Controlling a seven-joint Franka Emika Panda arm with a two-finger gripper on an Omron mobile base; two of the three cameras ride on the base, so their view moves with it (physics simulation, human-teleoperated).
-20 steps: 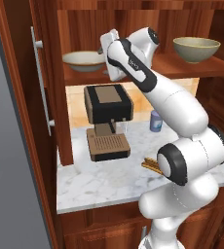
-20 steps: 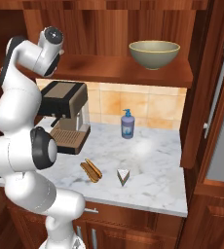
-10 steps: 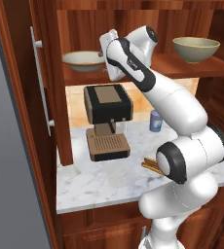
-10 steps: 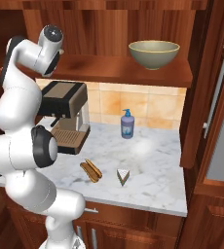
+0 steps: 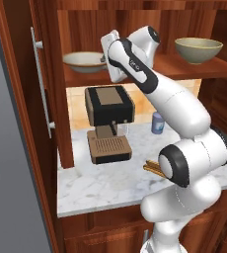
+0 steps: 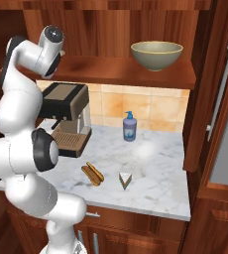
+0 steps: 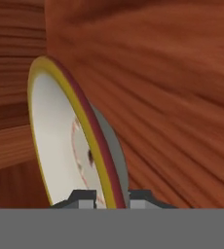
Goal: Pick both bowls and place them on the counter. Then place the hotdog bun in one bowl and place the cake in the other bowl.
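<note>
The wide shallow cream-grey bowl (image 5: 85,60) sits on the left of the wooden shelf. My gripper (image 5: 105,58) is at its right rim. In the hand view the tan-yellow rim of this bowl (image 7: 60,131) runs between the two fingertips (image 7: 86,198), which press close on either side, so the gripper (image 7: 112,199) is shut on it. The deeper olive-tan bowl (image 5: 198,48) (image 6: 156,53) stands at the shelf's right end. On the marble counter (image 6: 155,163) lie the hotdog bun (image 6: 92,173) and the striped cake slice (image 6: 125,179), side by side near the front.
A dark coffee machine (image 5: 109,106) (image 6: 66,104) stands on the counter under the shelf, directly below the shallow bowl. A blue soap bottle (image 6: 129,126) is at the back by the tiled wall. Open cabinet doors flank both sides.
</note>
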